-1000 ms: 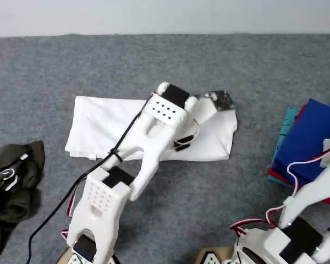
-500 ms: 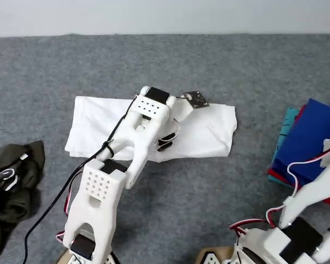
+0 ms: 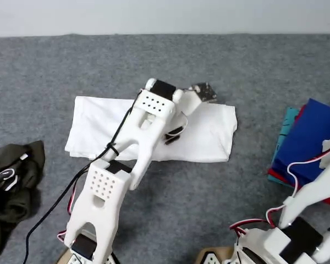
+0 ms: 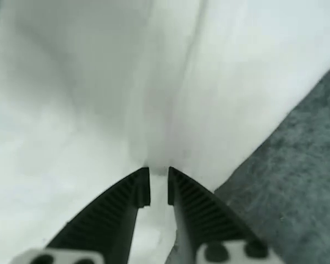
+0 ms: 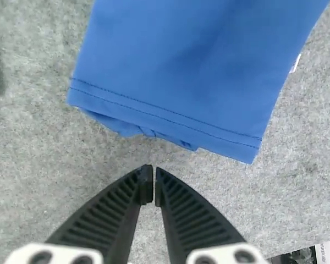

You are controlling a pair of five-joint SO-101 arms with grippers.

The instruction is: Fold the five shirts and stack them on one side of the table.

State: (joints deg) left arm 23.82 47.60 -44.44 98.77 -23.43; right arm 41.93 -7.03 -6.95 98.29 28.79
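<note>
light: bright, even and soft, from above; no hard shadows
high view, glare: white shirt [image 3: 209, 132] at centre nearly blown out, creases faint; left arm [image 3: 137, 148] just as pale
high view, shadow: thin soft band on the grey table [image 3: 236, 66] along the shirt's 6 o'clock edge
high view, dark patch: dark shirt [image 3: 16, 181] at 8 o'clock, its folds lost in shade
left wrist view: white cloth washed out; grey crease shadow runs to left gripper [image 4: 158, 190]
right wrist view: even light; blue shirt [image 5: 198, 66] casts faint hem shadow; right gripper [image 5: 154, 184] matte, no shine

Spread shirt [image 3: 99, 126] centre, crumpled shirt [image 3: 16, 176] left, stacked shirts [image 3: 308, 137] right.
</note>
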